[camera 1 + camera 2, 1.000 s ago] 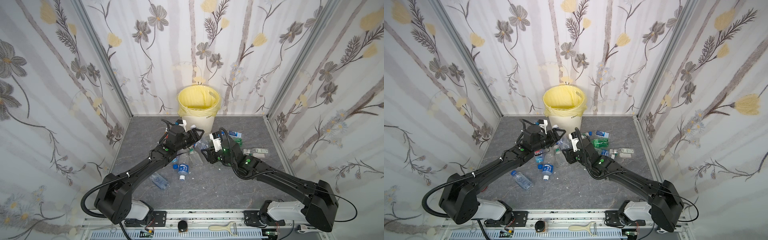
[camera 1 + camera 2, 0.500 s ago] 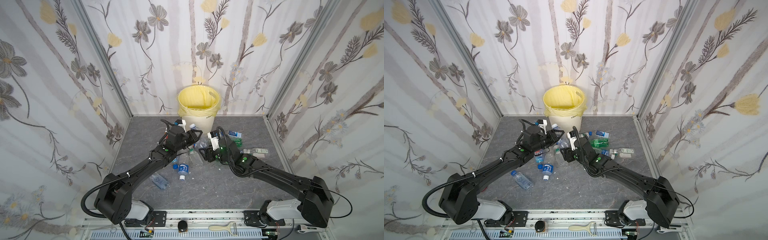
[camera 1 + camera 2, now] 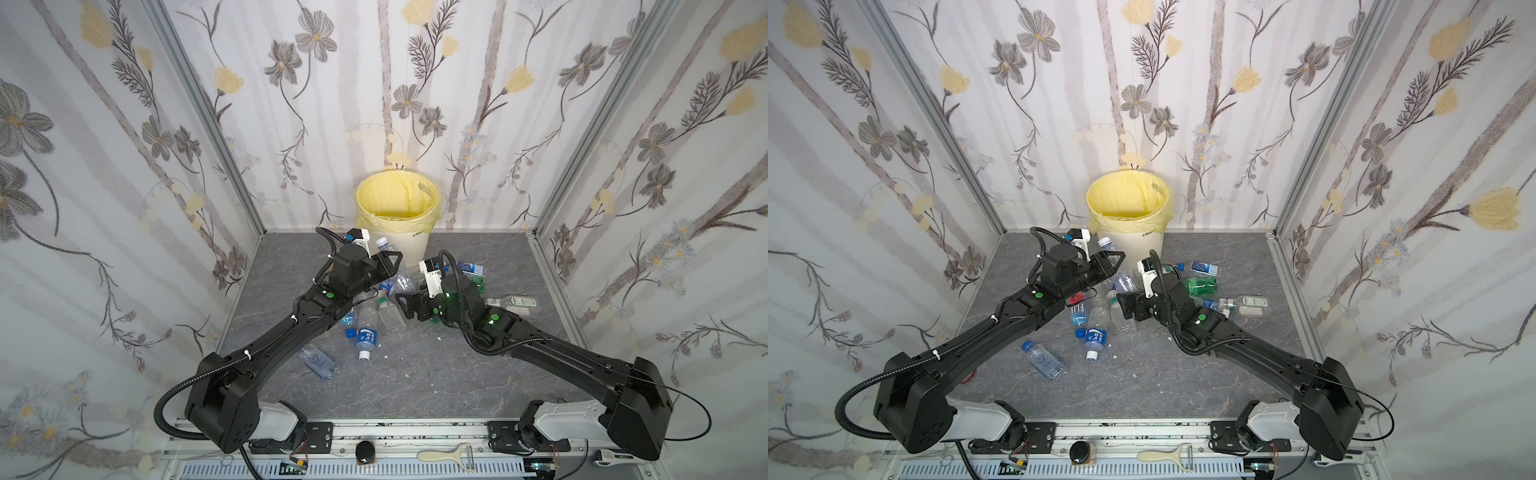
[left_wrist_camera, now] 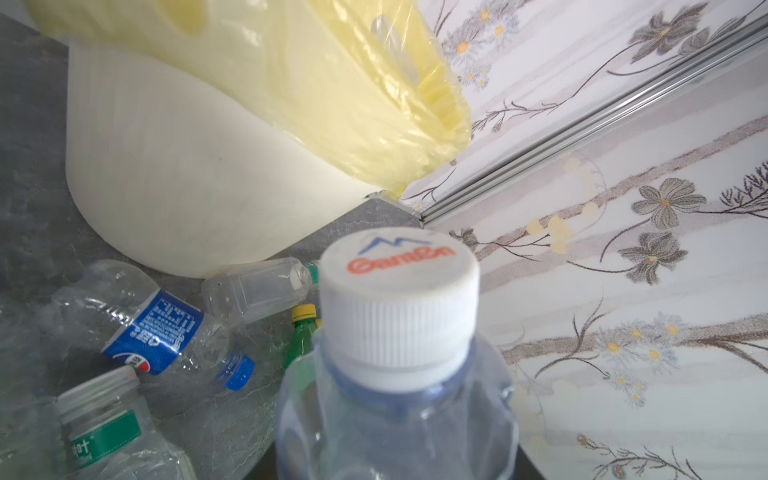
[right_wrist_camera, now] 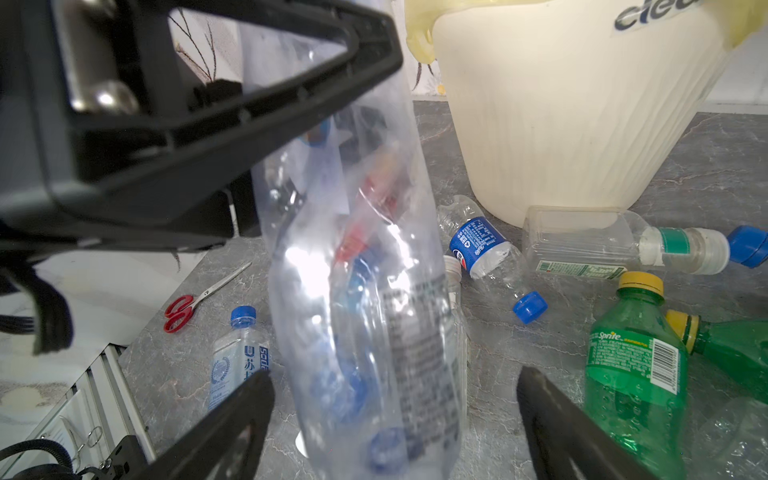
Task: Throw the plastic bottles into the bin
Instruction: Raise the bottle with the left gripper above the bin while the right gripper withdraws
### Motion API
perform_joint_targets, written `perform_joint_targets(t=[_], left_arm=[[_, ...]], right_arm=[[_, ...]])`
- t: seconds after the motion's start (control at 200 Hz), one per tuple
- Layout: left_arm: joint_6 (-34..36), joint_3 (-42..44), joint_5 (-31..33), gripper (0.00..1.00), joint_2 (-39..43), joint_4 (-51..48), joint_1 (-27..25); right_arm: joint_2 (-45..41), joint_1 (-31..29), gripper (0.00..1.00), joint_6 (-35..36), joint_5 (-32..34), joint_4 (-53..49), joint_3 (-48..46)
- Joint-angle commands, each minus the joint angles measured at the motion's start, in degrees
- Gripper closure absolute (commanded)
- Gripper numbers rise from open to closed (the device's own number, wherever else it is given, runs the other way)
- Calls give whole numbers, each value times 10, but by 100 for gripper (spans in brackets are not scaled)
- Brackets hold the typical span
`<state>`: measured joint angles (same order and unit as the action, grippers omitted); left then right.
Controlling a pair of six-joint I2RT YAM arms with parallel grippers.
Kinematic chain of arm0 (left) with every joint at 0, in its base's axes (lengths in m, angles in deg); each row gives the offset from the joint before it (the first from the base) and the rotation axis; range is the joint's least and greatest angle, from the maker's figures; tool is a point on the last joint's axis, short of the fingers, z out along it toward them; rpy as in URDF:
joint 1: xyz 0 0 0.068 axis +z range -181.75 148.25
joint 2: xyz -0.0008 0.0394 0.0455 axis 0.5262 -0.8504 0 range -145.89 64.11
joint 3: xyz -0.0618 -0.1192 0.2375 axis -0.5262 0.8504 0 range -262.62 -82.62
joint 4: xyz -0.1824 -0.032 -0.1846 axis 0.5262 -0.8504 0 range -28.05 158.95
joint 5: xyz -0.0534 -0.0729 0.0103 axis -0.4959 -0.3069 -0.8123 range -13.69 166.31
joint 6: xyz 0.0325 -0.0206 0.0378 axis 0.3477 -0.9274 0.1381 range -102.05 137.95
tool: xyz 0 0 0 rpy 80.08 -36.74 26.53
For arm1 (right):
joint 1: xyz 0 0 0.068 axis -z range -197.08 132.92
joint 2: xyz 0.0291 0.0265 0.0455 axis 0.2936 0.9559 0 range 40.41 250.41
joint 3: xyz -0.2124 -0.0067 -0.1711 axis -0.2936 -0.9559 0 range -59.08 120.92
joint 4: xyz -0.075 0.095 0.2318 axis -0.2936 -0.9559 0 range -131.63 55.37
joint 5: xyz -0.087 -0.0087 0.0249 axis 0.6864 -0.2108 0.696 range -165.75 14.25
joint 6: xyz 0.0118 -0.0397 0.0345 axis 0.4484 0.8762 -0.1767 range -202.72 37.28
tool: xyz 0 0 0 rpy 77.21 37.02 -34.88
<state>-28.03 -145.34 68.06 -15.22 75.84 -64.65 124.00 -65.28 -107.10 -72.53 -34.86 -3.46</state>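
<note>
Risk, both top views: left end effector (image 3: 392, 259) clamps the white-capped bottle (image 3: 383, 245) low beside the bin (image 3: 409, 249), so a shallow lift could strike it; its liner (image 3: 395, 199) shows no bottles. Left wrist: cap (image 4: 399, 282) at lower centre, grip hidden. Right wrist: right end effector (image 5: 392, 384) open astride that bottle, could snag it.

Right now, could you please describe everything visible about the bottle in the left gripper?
The bottle is clear, faintly blue thin plastic, seemingly empty, with a ribbed white cap printed red and blue. The left gripper clamps its body, cap end raised beside the bin; the open right gripper straddles its lower end.
</note>
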Motion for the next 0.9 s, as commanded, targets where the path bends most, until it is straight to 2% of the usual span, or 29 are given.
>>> perform_joint_targets(t=[0.0,0.335,0.739,0.899], left_arm=[[45,-28,42,51,-1,-13,3],[149,-151,134,51,-18,-36,5],[275,-357,221,51,-94,-34,4],[320,-460,229,51,-130,-33,3]], right_arm=[[-8,0,1,6,18,-1,4],[-27,0,0,26,47,1,26],[-20,6,0,74,87,-50,157],[-9,7,0,83,89,-63,208]])
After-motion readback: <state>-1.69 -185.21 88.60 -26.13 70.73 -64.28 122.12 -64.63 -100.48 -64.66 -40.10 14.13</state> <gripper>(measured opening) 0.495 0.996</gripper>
